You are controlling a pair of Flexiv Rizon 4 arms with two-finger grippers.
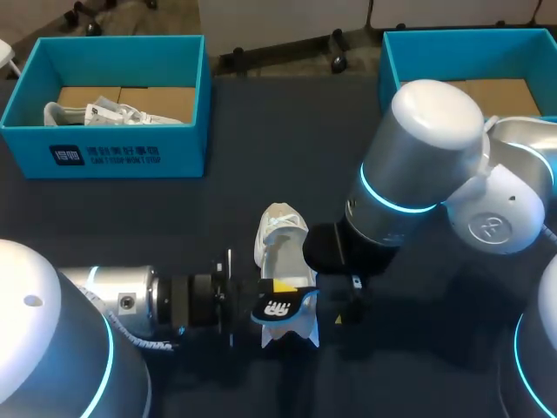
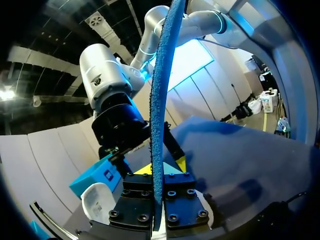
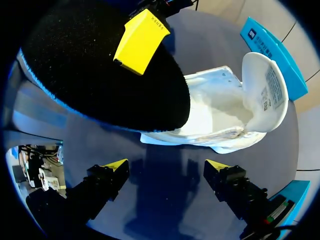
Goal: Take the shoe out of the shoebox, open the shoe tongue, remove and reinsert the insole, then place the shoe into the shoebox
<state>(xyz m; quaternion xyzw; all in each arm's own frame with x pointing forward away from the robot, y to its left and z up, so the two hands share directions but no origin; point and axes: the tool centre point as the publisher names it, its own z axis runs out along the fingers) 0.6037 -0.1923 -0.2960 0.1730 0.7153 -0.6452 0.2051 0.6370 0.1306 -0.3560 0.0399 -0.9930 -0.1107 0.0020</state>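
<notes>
White sneaker (image 1: 280, 239) is out on the dark table (image 1: 174, 226), lying between the two arms. Its tongue (image 3: 265, 85) is folded right back, so the mouth of the shoe gapes open. That explains where the insole (image 1: 278, 308) is. It's the black one with the blue edge, held at the end of the shoe away from the tongue, right over the opening. I can't tell whether its tip touches the inside of the shoe. My guess is we're somewhere in the pull-out/put-back step.

Left gripper (image 2: 160, 167) is clamped on the insole, one finger on each flat face. It holds the insole on edge, which looks to me like a decent way to keep a floppy thing straight while lining it up with the opening.

Right gripper (image 3: 167, 167) is spread wide with nothing in it. It hangs just beside the shoe, on the side opposite the left arm, not touching it. I'd say it's parked there to steady the shoe if it slides.

Both blue shoeboxes sit well beyond the shoe. The left shoebox (image 1: 130, 152) has another shoe (image 1: 104, 113) in it, and the right shoebox (image 1: 392, 61) is on the other side.
</notes>
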